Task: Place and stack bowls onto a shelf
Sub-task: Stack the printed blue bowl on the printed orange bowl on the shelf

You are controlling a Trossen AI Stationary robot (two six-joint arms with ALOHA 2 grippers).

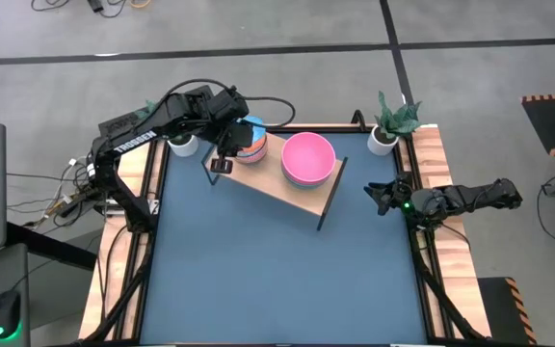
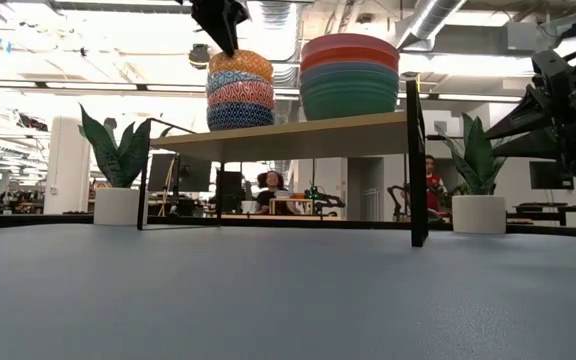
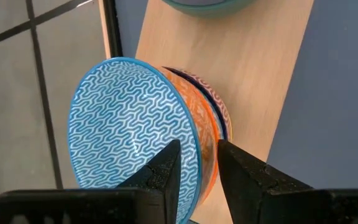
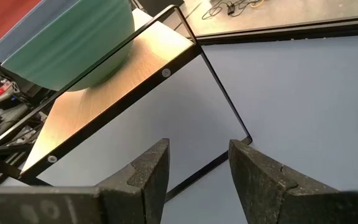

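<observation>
Dark fingers of our left gripper [image 3: 197, 171] fill the bottom of the left wrist view, straddling the rim of a round light blue bowl with a white wave pattern [image 3: 129, 124], one finger inside and one outside; we cannot tell whether they press it. That bowl tops a stack of small patterned bowls [image 2: 240, 90] on the light wooden rectangular shelf with thin black legs [image 1: 302, 193], upper centre of the high view. Beside it on the shelf sits a stack of larger plain bowls [image 2: 350, 75], pink on top, green at the bottom. Our right gripper [image 1: 382, 196] waits with fingers apart at the right of the high view, holding nothing.
</observation>
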